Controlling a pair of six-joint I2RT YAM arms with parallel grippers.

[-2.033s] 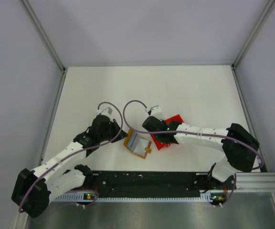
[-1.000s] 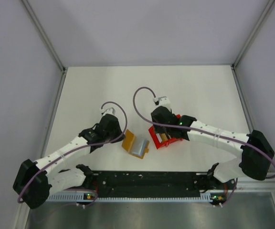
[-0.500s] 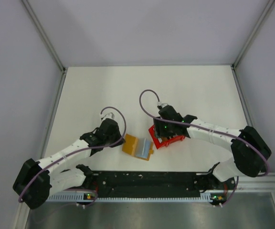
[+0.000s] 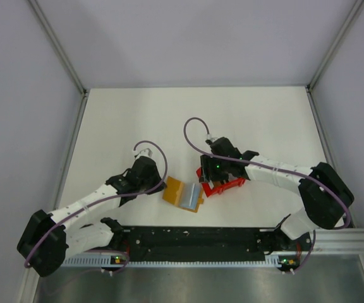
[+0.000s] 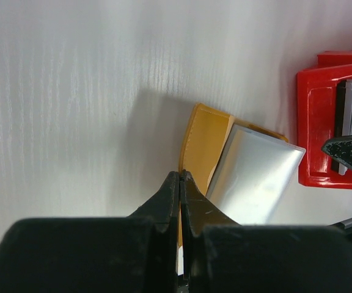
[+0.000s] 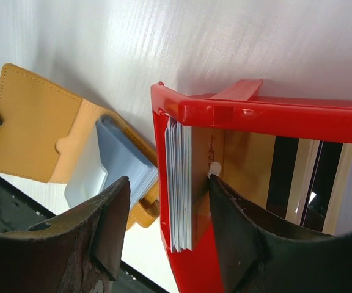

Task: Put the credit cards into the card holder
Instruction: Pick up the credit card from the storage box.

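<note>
Left pincer [image 5: 179, 176] shut, perhaps pinching card holder [image 5: 201, 143] edge; right pincer [image 6: 170, 183] edged left, wide astride credit cards [image 6: 179, 207] in tray [image 6: 261, 113].

A white worktop [image 4: 138, 120] carries two items towards its near edge, close to the middle. An orange-brown card holder [image 4: 174, 189] lies open, its left cover tilted up, with a red raised-rim tray [image 4: 223, 185] just beside it on the right; whether they touch is unclear.
</note>
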